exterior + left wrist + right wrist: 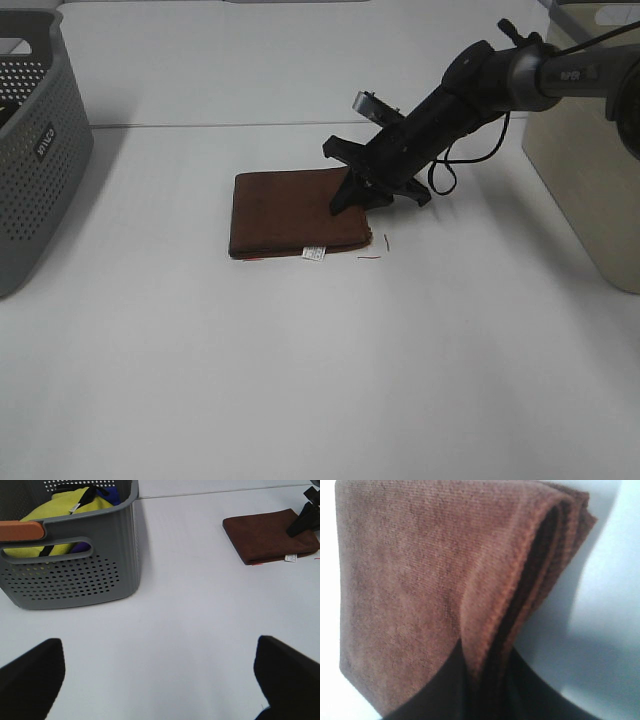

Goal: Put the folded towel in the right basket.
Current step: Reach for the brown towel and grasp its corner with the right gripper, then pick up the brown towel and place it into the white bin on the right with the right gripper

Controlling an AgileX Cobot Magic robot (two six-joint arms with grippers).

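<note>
The folded towel [285, 212] is a dark reddish-brown square lying flat on the white table, with a small white tag [314, 253] at its near edge. It also shows in the left wrist view [265, 532]. My right gripper [352, 205] is down at the towel's right edge. In the right wrist view its jaws [487, 695] stand close together with the towel's layered edge [520, 595] pinched up between them. The right basket [580, 170] is a beige bin at the far right. My left gripper [160, 680] is open and empty, well short of the towel.
A grey perforated basket [35, 150] stands at the left edge. In the left wrist view [75, 575] it holds yellow cloth [60, 510]. A small red and black corner mark lies by the towel's near right corner. The right arm's cable [445, 175] hangs behind the gripper.
</note>
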